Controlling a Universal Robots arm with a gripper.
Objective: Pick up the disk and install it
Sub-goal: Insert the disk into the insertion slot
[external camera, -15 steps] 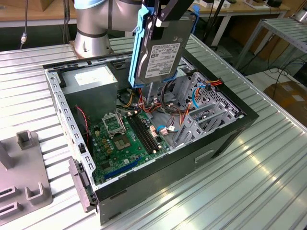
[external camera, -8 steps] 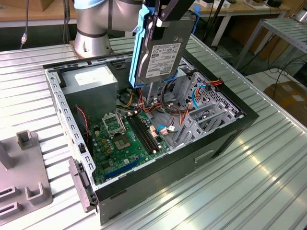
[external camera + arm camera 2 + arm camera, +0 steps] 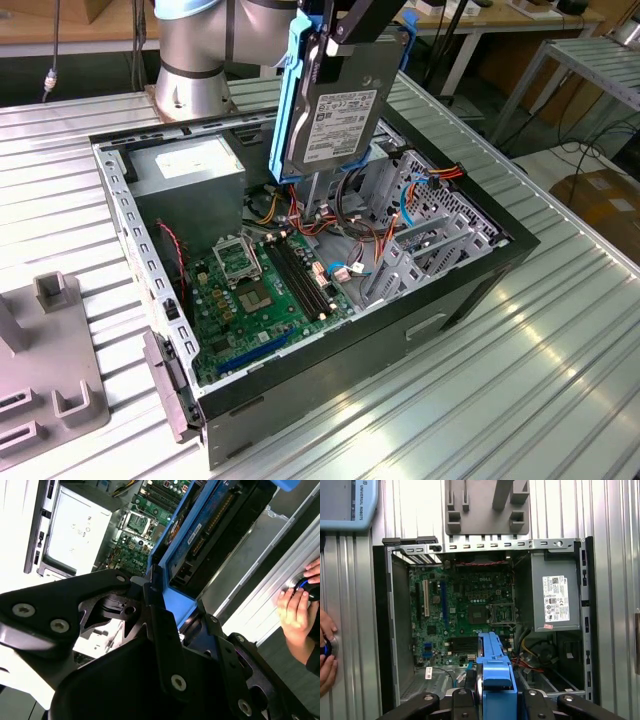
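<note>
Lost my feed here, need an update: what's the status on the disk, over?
Gripper shut on the disk. Disk on edge, in the air above the open case, not yet installed. Cables bunched below it; a hand beside the case.

A ribbed metal table (image 3: 520,380) carries an open computer case (image 3: 450,310), which lies on its side. A grey fixture (image 3: 50,370) stands near the case, at the exterior view's left. The arm base (image 3: 195,70) stands on the table too. A hand (image 3: 327,670) rests beside the case.

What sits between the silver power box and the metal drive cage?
A tangle of coloured cables, in the exterior view; the disk hangs over that stretch.
</note>
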